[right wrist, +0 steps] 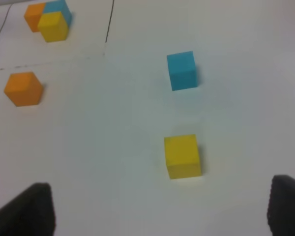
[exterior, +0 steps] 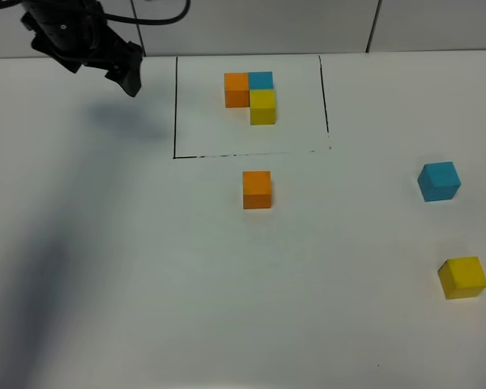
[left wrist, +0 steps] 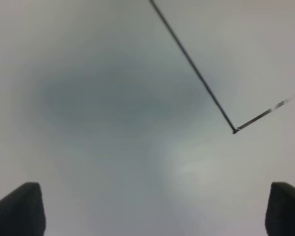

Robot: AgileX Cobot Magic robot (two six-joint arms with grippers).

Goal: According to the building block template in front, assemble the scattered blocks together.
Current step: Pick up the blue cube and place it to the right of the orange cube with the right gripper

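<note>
The building block template is a black drawn rectangle at the back middle, holding orange, blue and yellow cubes touching in an L. The loose orange block sits just in front of the frame. The loose blue block and the yellow block lie apart at the right. My left gripper hovers at the back left, outside the frame, open and empty. My right gripper is open and empty, hovering short of the yellow block; it is out of the exterior view.
The left wrist view shows only bare white table and the frame's near left corner. The right wrist view also shows the blue block, orange block and template cubes. A wall runs behind the table.
</note>
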